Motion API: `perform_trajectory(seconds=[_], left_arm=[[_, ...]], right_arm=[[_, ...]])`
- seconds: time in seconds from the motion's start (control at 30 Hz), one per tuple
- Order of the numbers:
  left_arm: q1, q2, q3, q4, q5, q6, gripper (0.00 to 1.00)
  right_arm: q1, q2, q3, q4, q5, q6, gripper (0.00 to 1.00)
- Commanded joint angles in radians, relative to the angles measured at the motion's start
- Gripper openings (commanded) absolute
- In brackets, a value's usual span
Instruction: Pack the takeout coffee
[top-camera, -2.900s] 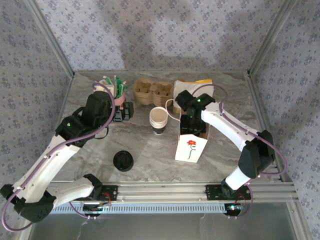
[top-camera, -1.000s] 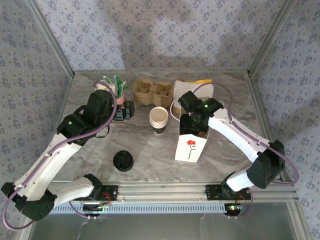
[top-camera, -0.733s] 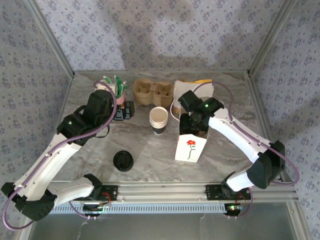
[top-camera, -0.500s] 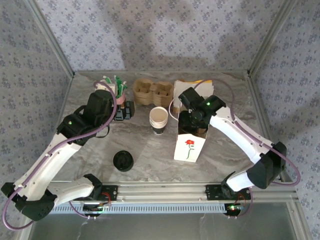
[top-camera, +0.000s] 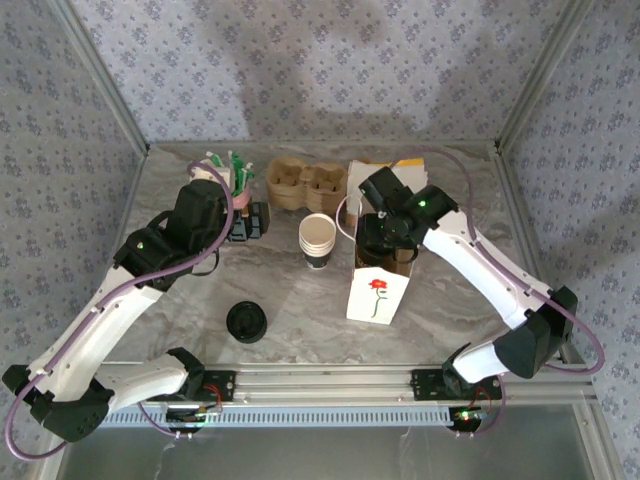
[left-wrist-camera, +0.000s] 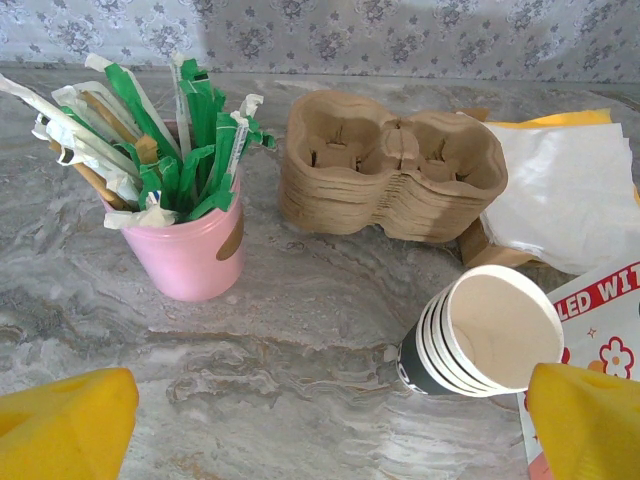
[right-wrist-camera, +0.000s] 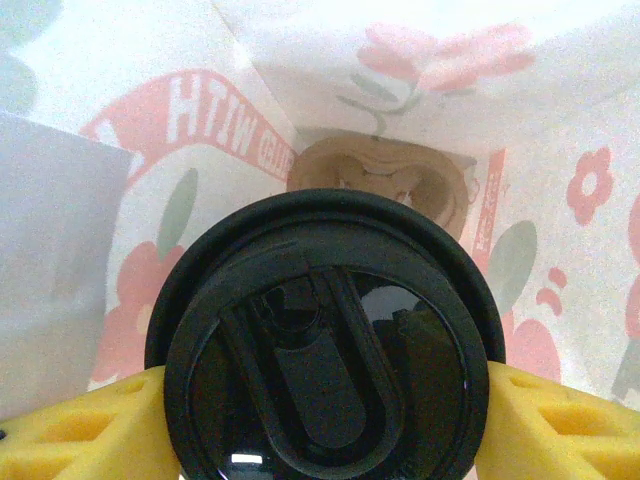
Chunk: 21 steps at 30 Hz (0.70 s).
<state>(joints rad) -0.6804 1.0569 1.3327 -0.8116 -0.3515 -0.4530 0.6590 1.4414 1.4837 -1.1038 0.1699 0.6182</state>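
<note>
Body of the takeout coffee (right-wrist-camera: 322, 300) out of sight beneath its lid (right-wrist-camera: 325, 390)

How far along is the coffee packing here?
Done: the lidded coffee cup is inside the paper bag, above a cardboard carrier. In hand: the right end effector grips the cup. Left: seat it, let go, withdraw. The left end effector is open, holding nothing.

We read only fragments on the white paper bag (left-wrist-camera: 600, 300): red "LED WIT" on its outside in the left wrist view, and "WITH" mirrored through its wall in the right wrist view. Nothing else is legible.
</note>
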Motion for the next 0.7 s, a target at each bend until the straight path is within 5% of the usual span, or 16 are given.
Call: perform_trajectory(seconds=[0.0,0.67], left_arm=[[0.006,0.007,0.037,0.005,-0.001,0.007,1.0],[0.006,0.009,0.039,0.006,0.0,0.007,1.0]], right_arm=[[-0.01,-0.016,0.043,-0.028,0.026,-0.027,0.68],[-0.026,0.014,0.098,-0.034,0.061,-0.033,0.68]])
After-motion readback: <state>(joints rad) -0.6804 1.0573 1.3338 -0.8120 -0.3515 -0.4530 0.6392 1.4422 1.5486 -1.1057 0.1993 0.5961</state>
